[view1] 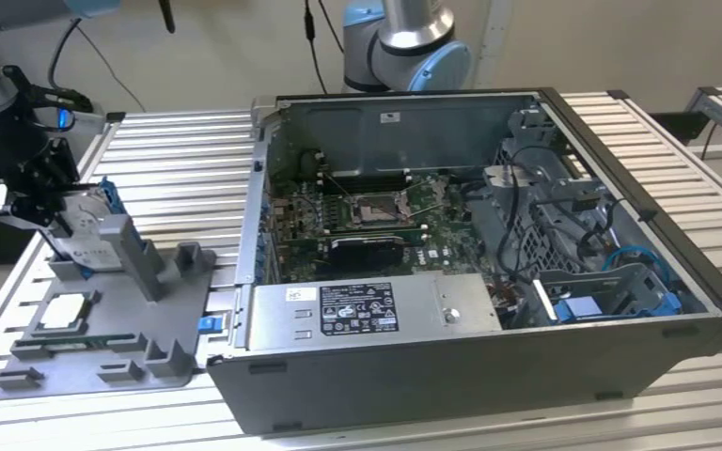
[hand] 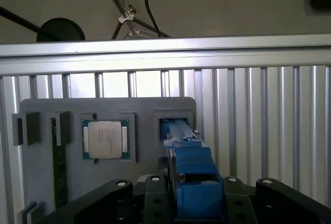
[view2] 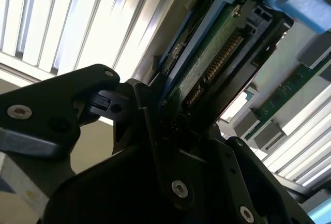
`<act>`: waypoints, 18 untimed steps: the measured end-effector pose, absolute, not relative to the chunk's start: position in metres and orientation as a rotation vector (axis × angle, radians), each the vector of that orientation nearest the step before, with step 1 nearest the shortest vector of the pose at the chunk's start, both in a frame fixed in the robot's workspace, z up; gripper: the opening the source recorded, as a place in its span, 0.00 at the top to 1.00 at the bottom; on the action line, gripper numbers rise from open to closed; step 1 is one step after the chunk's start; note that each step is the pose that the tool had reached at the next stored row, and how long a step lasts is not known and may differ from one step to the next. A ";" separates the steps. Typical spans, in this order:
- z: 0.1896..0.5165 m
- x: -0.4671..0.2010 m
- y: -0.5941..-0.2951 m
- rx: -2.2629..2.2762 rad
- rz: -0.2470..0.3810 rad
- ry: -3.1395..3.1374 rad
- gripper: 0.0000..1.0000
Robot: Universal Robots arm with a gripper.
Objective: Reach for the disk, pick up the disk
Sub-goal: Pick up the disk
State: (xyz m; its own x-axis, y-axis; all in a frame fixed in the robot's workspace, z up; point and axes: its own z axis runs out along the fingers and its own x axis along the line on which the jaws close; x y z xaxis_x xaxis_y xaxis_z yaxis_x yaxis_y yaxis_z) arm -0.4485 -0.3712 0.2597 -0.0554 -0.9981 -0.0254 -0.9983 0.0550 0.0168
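Claw [hand: 191, 182] looks clamped on the disk [view2: 209, 58], jaws pinching its two flat faces; you're holding it edge-up since it stands in a slot of the grey fixture [hand: 62, 107], beside the square chip [hand: 105, 139]; can't tell if it's lifted clear.

Disk [view1: 80, 222]: a flat silver-grey drive framed by a bright blue plastic bracket [hand: 192, 164], standing on its long edge at the exterior view's left. I grip it at one end with my gripper [hand: 199, 206], a finger on each broad face. Its other end reaches the slot of the grey holder [hand: 145, 111], and its underside shows a green circuit board with a connector row
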 end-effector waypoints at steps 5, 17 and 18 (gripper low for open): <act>0.262 -0.448 -0.371 -2.154 0.047 2.276 1.00; 0.286 -0.448 -0.371 -2.153 0.049 2.276 1.00; 0.288 -0.449 -0.371 -2.153 0.050 2.275 1.00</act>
State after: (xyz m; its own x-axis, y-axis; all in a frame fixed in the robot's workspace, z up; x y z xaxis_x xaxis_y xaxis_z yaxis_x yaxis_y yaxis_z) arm -0.4485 -0.3712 0.2882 -0.0553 -0.9981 -0.0283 -0.9984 0.0548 0.0170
